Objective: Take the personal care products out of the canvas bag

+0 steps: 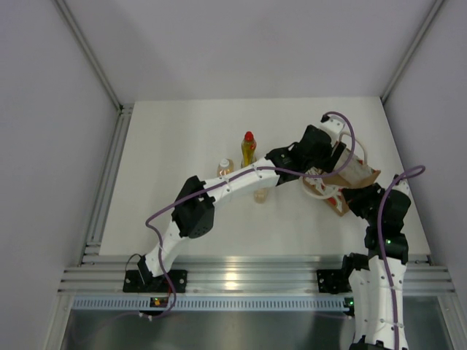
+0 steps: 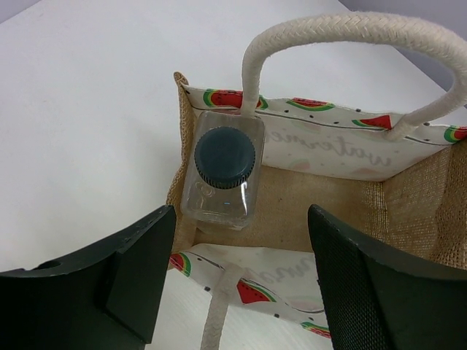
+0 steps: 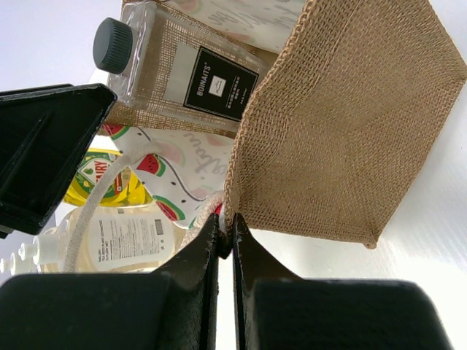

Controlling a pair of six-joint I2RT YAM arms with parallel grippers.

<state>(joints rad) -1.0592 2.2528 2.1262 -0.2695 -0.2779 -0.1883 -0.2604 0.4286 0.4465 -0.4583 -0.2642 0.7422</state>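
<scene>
A: Nearest the lens, the left gripper (image 2: pixel 241 240) hangs with its fingers well spread and nothing between them; what sits under it?

B: The clear bottle (image 2: pixel 222 191), dark cap (image 2: pixel 225 157) facing us; it is tucked into the bag (image 2: pixel 328 149) corner at ten o'clock, touching the printed wall below the rope handle (image 2: pixel 350 29).

A: How would it handle?

B: Light and stiff, I'd judge; its flat sides look smooth, likely slippery, so I'd close across them just below the ribbed cap; the bag is soft and would sag, but the right gripper (image 3: pixel 226 240) is pinched tight on its woven edge.

A: Anything unclear?

B: From above, the left arm (image 1: pixel 226 186) covers part of the bag, at three o'clock on the table (image 1: pixel 168 146); glass or plastic, full or not, I cannot tell; the yellow bottle (image 1: pixel 248 149) and an amber bottle (image 1: pixel 225 167) stand outside toward nine o'clock; a second amber bottle (image 1: pixel 260 195) is half hidden by the arm.
</scene>
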